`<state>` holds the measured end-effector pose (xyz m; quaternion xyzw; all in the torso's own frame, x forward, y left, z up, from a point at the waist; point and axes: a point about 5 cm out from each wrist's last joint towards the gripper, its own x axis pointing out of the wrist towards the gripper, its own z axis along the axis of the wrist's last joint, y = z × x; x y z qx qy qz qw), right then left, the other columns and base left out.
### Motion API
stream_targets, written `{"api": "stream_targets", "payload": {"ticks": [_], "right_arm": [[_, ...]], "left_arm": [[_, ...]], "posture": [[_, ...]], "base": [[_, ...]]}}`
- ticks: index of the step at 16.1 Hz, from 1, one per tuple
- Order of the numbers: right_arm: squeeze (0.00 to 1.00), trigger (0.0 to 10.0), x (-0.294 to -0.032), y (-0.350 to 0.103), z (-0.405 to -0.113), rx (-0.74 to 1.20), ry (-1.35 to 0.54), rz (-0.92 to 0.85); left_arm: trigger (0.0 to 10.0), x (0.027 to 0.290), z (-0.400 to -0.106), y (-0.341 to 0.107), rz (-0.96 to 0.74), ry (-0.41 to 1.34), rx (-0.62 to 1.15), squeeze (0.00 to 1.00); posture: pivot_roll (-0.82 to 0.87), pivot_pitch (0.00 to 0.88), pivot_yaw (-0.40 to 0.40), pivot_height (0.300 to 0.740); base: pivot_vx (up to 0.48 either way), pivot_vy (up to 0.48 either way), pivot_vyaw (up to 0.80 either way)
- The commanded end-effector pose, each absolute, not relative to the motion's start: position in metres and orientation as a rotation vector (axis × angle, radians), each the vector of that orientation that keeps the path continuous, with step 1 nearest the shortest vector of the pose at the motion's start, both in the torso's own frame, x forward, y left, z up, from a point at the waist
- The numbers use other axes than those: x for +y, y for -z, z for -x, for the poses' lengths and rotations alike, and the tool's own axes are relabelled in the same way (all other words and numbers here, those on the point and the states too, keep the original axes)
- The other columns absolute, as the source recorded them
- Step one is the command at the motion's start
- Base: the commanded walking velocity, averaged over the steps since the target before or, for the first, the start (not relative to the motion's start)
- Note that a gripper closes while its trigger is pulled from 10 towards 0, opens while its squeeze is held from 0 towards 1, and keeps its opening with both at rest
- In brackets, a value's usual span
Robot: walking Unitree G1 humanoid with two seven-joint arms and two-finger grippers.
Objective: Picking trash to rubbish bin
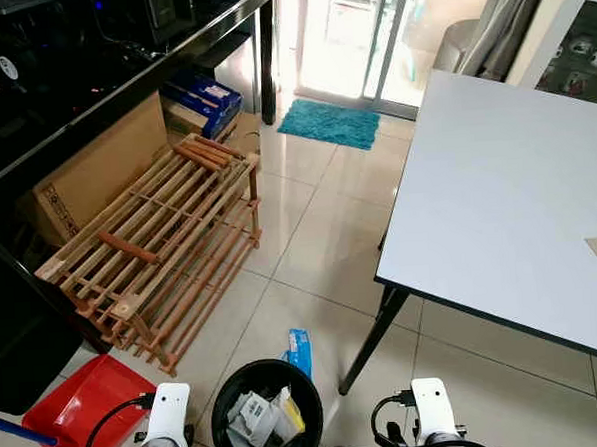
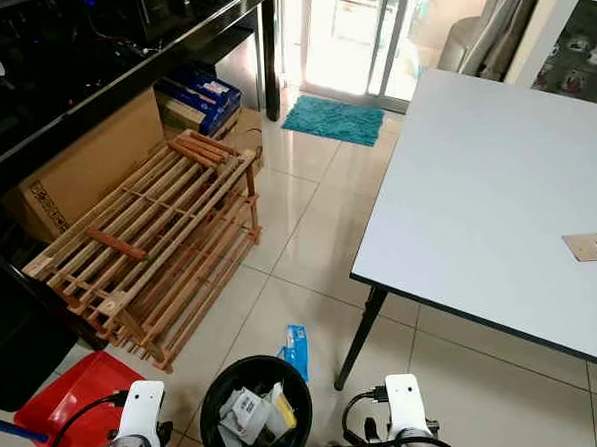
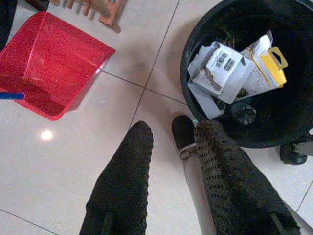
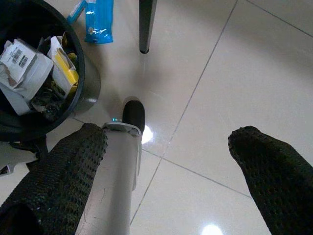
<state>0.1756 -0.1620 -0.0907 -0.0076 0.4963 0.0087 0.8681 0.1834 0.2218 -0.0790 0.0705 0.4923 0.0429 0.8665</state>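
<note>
Glossy floor tiles [image 1: 319, 232], slatted wooden rack [image 1: 160, 251], shiny red plastic dustpan [image 3: 49, 68].

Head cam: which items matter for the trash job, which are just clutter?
Job: black rubbish bin; blue packet on floor beside it; left gripper, right gripper, both open, empty.
Clutter: red dustpan, wooden rack, cardboard box, white table, teal mat.

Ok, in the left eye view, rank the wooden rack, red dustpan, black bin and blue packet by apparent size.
1. wooden rack
2. red dustpan and black bin: look alike, both cut off by the frame
3. blue packet
</note>
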Motion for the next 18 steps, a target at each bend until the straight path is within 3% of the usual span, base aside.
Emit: {"api": "stream_targets", "payload": {"ticks": [1,18], "right_arm": [[0.00,10.0,-0.1635,0.0916,-0.1733,1.043,-0.013,0.013],[0.00,10.0,-0.1629,0.0923,-0.1718,1.045,-0.026,0.011]], "left_arm": [[10.0,0.2213,-0.1817,0.0799,-0.140,-0.105,1.029,0.00],[10.0,0.2221,-0.1813,0.0797,-0.116,-0.147,1.000,0.00]], "posture": [[-0.02,0.066,-0.052,0.740],[-0.02,0.071,-0.055,0.740]], "base": [[0.000,0.000,0.00],[0.000,0.000,0.00]]}}
